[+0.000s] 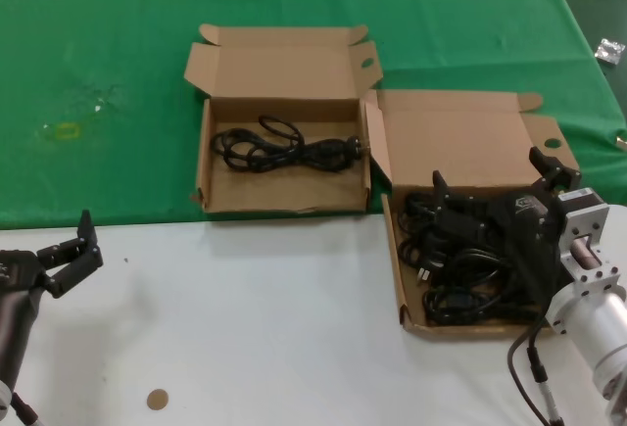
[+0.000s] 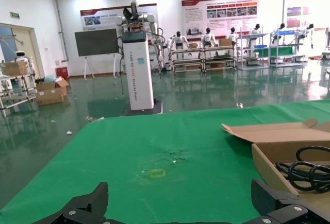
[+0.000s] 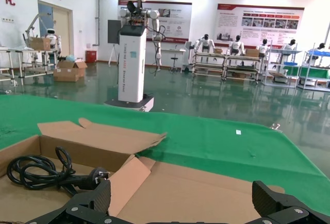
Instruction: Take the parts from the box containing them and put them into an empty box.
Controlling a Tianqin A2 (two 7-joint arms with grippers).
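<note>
Black power cords (image 1: 470,269) fill the near-right shallow brown cardboard box (image 1: 460,147); one cord (image 1: 284,147) lies in the far-left twin box (image 1: 279,69). Right hand (image 1: 490,186), fingers apart, hovers over the pile, probably lining up a grasp. Left hand (image 1: 73,250), fingers apart, waits near-left over the white bench (image 1: 255,318).

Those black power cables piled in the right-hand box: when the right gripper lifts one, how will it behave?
Probably floppy: the cables lie in loose coils, so loops would sag. They look tangled together, so neighbours may drag along. The plug ends might snag the box wall. The right gripper hovers open above them.
</note>
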